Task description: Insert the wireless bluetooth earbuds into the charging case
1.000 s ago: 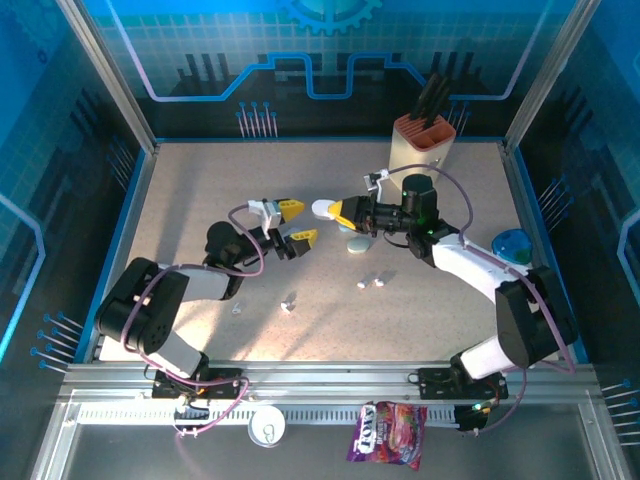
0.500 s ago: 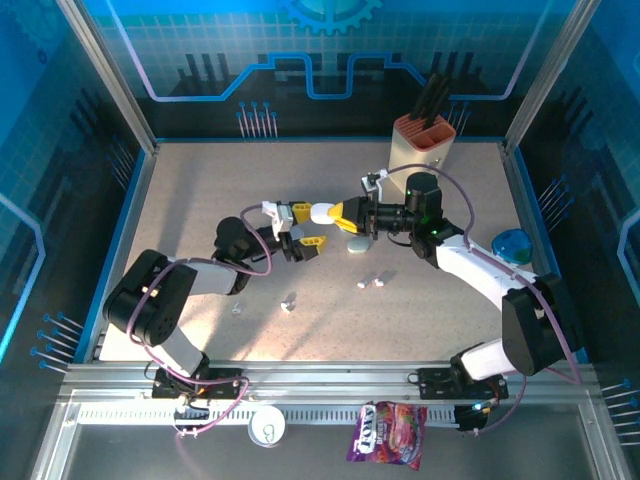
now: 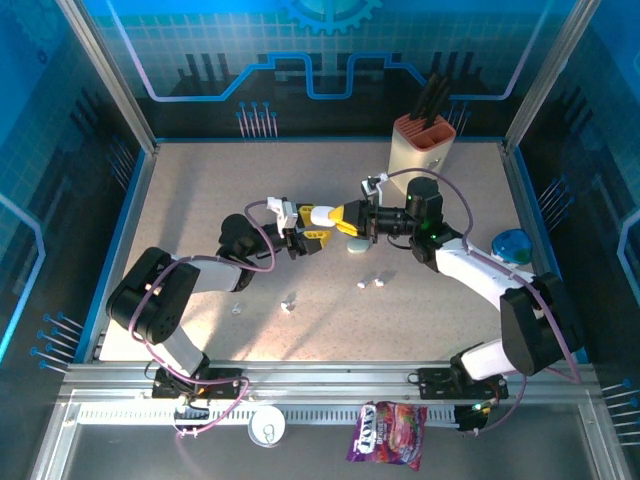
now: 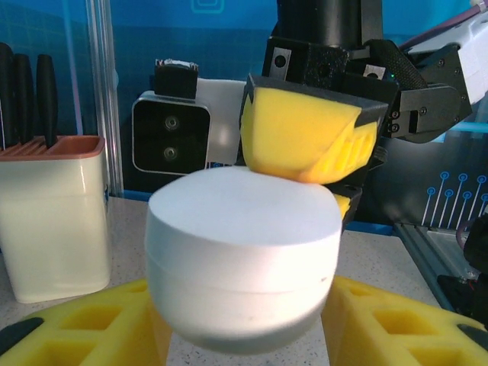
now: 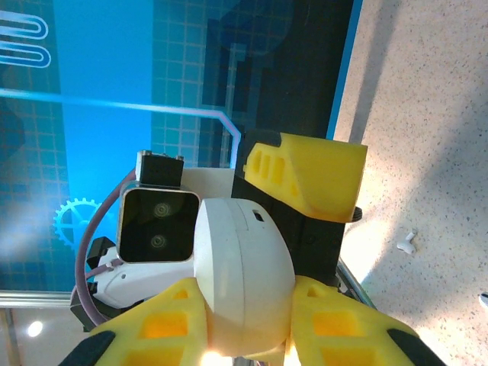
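We pinch the charging case (image 3: 322,213) in our right gripper (image 3: 338,217). Our left gripper (image 3: 308,222) straddles it, jaws half-open, contact unclear. Uneven squeezing could squirt it out.

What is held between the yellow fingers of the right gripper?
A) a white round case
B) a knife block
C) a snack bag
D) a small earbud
A: in the right wrist view, the white case sits clamped between the two yellow fingers of the right gripper, lifted off the table.
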Motion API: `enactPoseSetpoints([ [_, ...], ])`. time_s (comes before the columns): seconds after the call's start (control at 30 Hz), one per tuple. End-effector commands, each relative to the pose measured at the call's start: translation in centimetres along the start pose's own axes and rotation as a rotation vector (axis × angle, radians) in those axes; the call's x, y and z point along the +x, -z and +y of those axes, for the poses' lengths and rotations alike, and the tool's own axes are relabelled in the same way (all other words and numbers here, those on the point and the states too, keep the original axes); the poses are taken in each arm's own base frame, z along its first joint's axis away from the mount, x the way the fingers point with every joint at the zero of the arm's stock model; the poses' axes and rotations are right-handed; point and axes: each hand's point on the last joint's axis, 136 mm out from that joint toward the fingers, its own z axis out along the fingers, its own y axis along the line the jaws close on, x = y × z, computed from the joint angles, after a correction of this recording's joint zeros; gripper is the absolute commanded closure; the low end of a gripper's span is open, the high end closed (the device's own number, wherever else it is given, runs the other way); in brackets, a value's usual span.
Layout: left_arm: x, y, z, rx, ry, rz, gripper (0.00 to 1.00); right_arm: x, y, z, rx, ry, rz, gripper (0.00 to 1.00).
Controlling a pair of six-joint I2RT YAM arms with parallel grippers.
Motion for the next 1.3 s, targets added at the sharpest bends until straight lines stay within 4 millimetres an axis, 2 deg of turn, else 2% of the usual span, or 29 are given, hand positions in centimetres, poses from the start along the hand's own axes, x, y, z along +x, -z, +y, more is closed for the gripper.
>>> enactPoseSetpoints([
  [0.0, -1.5, -0.6, -0.1, 0.014, -0.020, -0.037, 0.47, 0.1, 0.1, 0.2, -0.023, 0.016, 0.013, 1.00],
  [0.37, -1.6, -0.8, -0.2, 0.025, 0.010, -0.037, 0.51, -0.1, -0.2, -0.4, -0.024, 0.002, 0.017, 1.00],
  [0.7, -1.3, -1.0, -0.6, 0.048, 0.015, -0.029, 0.68, -0.2, -0.3, -0.7, -0.024, -0.012, 0.017, 0.98],
  [0.77, -1.4, -1.0, -0.7, 0.053, 0.008, -0.030, 0.68, -0.2, -0.2, -1.2, -0.012, -0.020, 0.013, 0.92],
  [0.8, -1.4, -1.0, -0.8, 0.055, 0.004, -0.031, 0.68, -0.2, -0.2, -1.3, -0.006, -0.022, 0.010, 0.85],
  [0.87, -1.4, -0.9, -0.9, 0.053, -0.004, -0.030, 0.68, -0.5, 0.1, -1.6, 0.009, -0.019, -0.010, 0.64],
  [0.93, -1.2, -0.8, -1.0, 0.052, -0.010, -0.027, 0.68, -0.8, 0.6, -1.9, 0.025, -0.005, -0.032, 0.51],
  [1.13, -0.2, -0.5, -1.4, 0.064, -0.005, -0.005, 0.68, -1.5, 2.5, -0.8, 0.039, 0.118, -0.082, 0.33],
  [1.27, 0.3, -0.1, -1.9, 0.075, -0.022, 0.004, 0.68, -1.6, 3.9, -0.9, 0.148, 0.271, -0.105, 0.28],
])
